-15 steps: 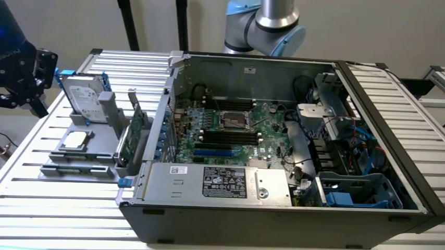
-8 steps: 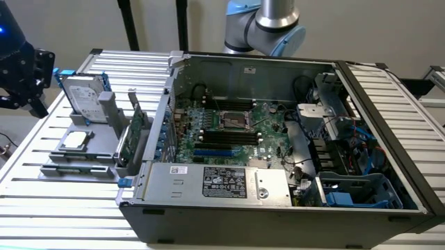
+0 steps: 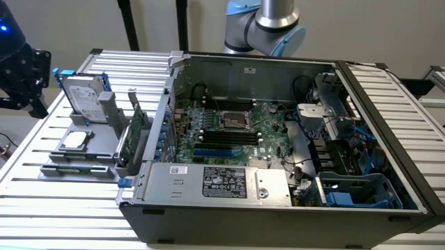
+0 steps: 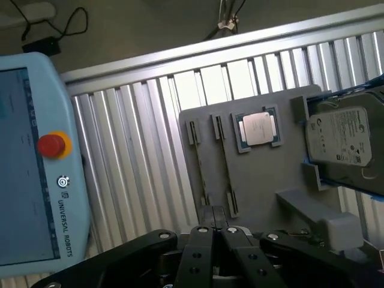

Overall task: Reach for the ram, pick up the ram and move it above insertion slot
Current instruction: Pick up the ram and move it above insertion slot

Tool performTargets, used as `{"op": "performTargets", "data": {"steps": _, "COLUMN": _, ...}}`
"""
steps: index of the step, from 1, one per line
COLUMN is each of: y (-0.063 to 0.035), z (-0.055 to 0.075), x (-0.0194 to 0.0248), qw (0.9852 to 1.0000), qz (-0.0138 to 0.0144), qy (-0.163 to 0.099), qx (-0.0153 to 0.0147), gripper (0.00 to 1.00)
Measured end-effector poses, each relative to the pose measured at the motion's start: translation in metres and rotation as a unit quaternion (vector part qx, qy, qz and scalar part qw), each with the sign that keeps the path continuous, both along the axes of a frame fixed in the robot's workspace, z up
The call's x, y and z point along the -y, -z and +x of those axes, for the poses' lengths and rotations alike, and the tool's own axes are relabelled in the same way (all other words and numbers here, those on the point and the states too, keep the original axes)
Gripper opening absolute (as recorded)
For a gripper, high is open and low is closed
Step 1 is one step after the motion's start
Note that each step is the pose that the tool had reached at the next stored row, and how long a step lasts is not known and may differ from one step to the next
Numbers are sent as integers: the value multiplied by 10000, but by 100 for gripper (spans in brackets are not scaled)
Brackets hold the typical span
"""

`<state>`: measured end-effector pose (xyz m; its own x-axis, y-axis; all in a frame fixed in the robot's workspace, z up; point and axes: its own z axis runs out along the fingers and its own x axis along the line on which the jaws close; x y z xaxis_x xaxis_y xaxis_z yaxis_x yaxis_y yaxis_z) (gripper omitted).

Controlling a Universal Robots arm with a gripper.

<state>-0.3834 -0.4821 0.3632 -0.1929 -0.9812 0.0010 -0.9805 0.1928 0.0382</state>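
My gripper (image 3: 33, 105) hangs at the exterior view's far left, off to the side of the grey fixture (image 3: 97, 143) and well away from the computer case. In the wrist view its fingertips (image 4: 213, 211) are pressed together and hold nothing. They point toward two narrow slotted holders (image 4: 211, 162) on the fixture (image 4: 270, 174). The ram is in view: along those holders I make out thin green sticks, standing on edge. Inside the case, black memory slots (image 3: 230, 136) and a blue one (image 3: 215, 152) lie on the motherboard.
On the fixture stand a hard drive in blue rails (image 3: 83, 96), a processor chip (image 3: 75, 138) and a tall green expansion card (image 3: 134, 133). A teach pendant (image 4: 36, 168) with a red stop button lies on the slatted table (image 4: 144, 150). The open case (image 3: 278, 156) spreads across the middle.
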Motion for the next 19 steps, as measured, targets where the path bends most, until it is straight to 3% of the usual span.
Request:
{"op": "performTargets", "data": {"steps": 4, "y": 0, "z": 3, "x": -1, "qw": 9999, "qz": 0, "qy": -172, "qx": 0, "gripper": 12}}
{"op": "performTargets", "data": {"steps": 9, "y": 11, "z": 5, "x": -1, "qw": 9998, "qz": 0, "qy": -207, "qx": 2, "gripper": 31}}
{"op": "performTargets", "data": {"steps": 19, "y": 174, "z": 5, "x": -3, "qw": 9996, "qz": -9, "qy": -288, "qx": 9, "gripper": 31}}
